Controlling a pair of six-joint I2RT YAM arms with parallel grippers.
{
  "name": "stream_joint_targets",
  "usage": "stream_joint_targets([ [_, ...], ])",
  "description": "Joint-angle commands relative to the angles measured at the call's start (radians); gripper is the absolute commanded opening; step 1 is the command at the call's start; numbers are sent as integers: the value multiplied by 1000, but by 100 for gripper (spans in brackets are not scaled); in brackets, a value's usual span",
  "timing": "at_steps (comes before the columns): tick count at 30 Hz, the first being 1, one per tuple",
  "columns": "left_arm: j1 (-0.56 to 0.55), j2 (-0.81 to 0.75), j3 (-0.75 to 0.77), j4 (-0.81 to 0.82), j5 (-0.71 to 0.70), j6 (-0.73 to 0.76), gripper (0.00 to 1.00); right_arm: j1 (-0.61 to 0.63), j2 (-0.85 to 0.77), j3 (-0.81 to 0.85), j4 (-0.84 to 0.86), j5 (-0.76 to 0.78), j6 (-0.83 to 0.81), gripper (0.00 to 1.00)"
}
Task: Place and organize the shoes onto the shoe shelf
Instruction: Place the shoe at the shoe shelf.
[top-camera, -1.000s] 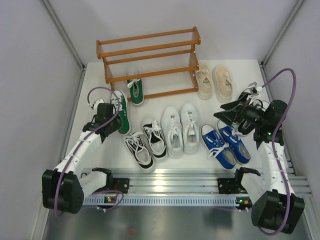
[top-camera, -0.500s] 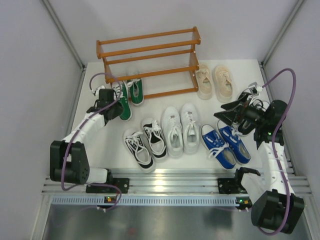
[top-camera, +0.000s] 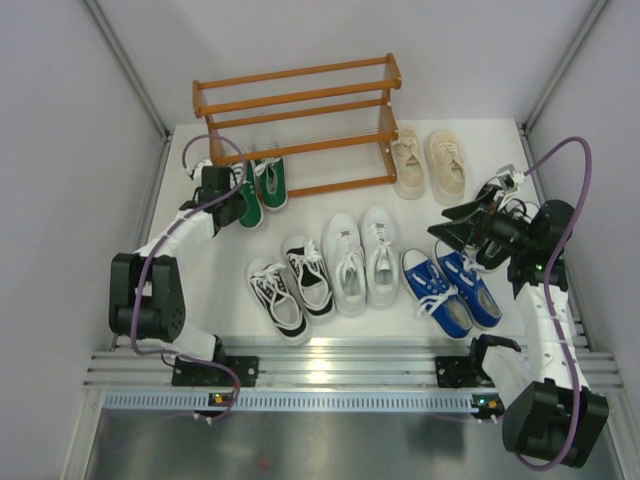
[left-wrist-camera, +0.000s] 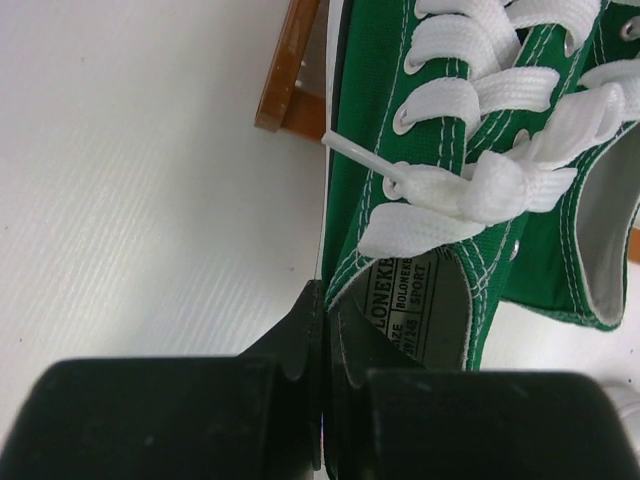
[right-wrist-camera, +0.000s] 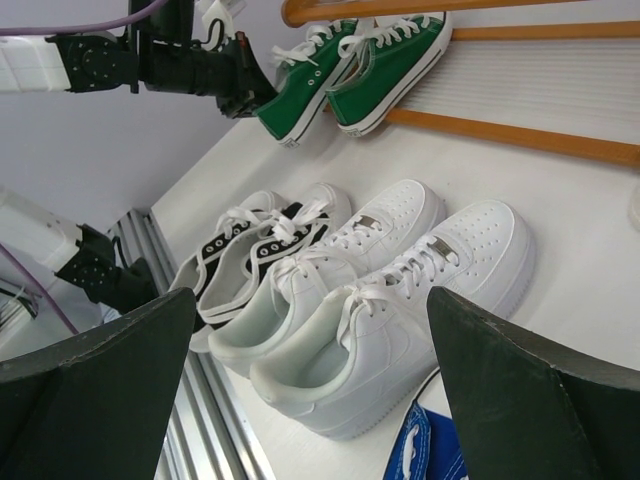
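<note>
Left claw (left-wrist-camera: 322, 300) is pinching the heel collar of one green shoe (left-wrist-camera: 365, 200), its jaws closed to a sliver on the canvas wall. Right claw (top-camera: 455, 225) is hanging with its jaws spread wide and gripping nothing.

Shelf (top-camera: 296, 76) is standing just beyond the left claw, its right end a short way beyond and to the left of the right one. Only the green pair is at it. The other green shoe (top-camera: 270, 182) is lying at the bottom tier, toe pointing in under the rails, just to the right of the left claw. The held shoe is touching or nearly touching it on the left, with its toe reaching the shelf's corner post. Whether it is resting on the table or being carried cannot be told.

White pair (top-camera: 360, 258) is lying between the two claws, nearer the bases. Beige pair (top-camera: 428, 163) is sitting beyond the right claw, just beside the shelf's right end but not on it. Blue pair (top-camera: 452, 290) is lying directly beneath the right claw. Black-and-white pair (top-camera: 292, 288) is lying nearer the bases than the left claw, just left of the white pair.

Judging by this, the task is only getting started: the first pair is being finished at the bottom tier, and the four other pairs seen here are waiting on the table.
</note>
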Motion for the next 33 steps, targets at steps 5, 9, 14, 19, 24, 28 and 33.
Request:
stream_joint_targets([
  [5,8,28,82,199,-70,8,0,-19,-1,56,13,-5,-29,99],
  [9,8,44,83,228,-93,21,0,-20,0,56,10,-4,-31,100],
  [14,10,78,97,265,-114,26,0,-20,3,56,10,-5,-34,99],
  [19,13,110,97,293,-124,-5,0,-20,6,56,8,-4,-37,100],
  [24,13,131,112,306,-143,-57,0,-22,9,59,7,-5,-37,99],
  [28,13,140,114,322,-145,-81,0,-22,12,59,4,-5,-39,99],
  [33,13,167,121,333,-90,-68,0,-22,11,61,4,-8,-39,99],
])
